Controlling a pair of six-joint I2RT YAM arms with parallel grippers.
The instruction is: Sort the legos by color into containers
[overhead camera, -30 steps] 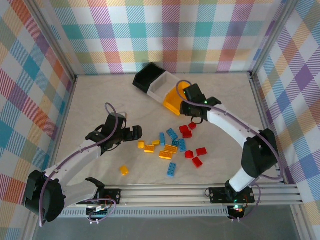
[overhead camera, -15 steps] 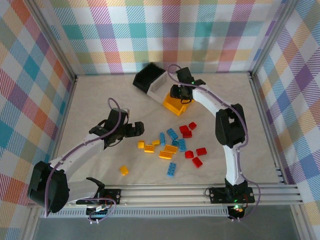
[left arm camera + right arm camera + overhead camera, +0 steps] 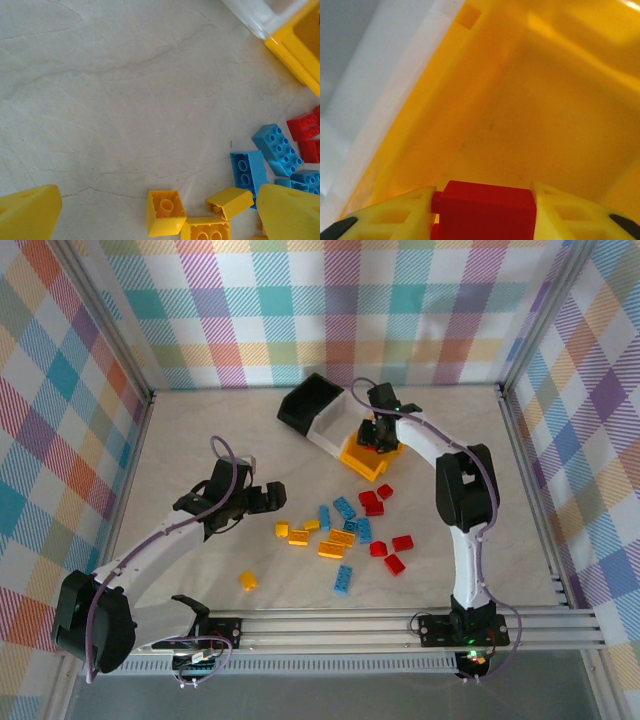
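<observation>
**Red brick held over the yellow-orange bin**

From above, we see the right gripper (image 3: 378, 436) over the yellow-orange open plastic bin (image 3: 358, 465), which ends a joined row with a white bin (image 3: 330, 427) and a black bin (image 3: 305, 400). The loose studded plastic bricks (image 3: 345, 530) lie on the table (image 3: 200, 430) near that bin, and the left gripper (image 3: 262, 498) waits beyond them.

At the left wrist, the fingers are spread wide with nothing between them, and yellow bricks (image 3: 165, 215) lie just below. We judge it is waiting, open, away from the bricks.

At the right wrist, the fingers pinch a small red brick (image 3: 487, 207) above the bin's bare floor. It is probably centred so that it drops clear of the walls.
</observation>
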